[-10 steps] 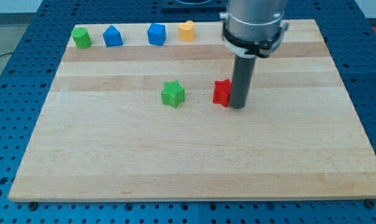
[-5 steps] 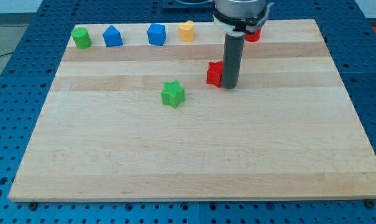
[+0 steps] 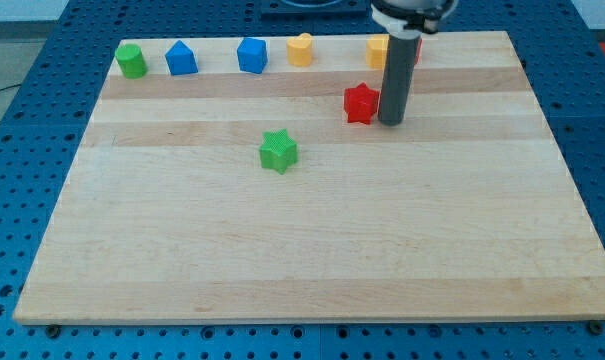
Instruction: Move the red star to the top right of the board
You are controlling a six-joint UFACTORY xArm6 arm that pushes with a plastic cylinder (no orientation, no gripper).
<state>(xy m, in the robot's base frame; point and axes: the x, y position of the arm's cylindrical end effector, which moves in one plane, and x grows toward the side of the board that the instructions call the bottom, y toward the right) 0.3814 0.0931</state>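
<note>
The red star [image 3: 360, 103] lies on the wooden board [image 3: 302, 240], right of centre in the upper part of the view. My tip [image 3: 390, 122] stands just to the star's right, close against or touching its right side. The rod rises from there toward the view's top and hides part of the blocks behind it.
A green star [image 3: 278, 150] lies left of and below the red star. Along the top edge stand a green block [image 3: 131, 60], a blue block [image 3: 181, 58], a blue block [image 3: 252, 54], a yellow block [image 3: 300, 48], and an orange-yellow block [image 3: 378, 50] with a red block [image 3: 418, 50] partly hidden by the rod.
The red star and my tip have moved toward the view's top, first slightly left, then right. The arm's body has moved mostly out of the frame, uncovering the orange-yellow block.
</note>
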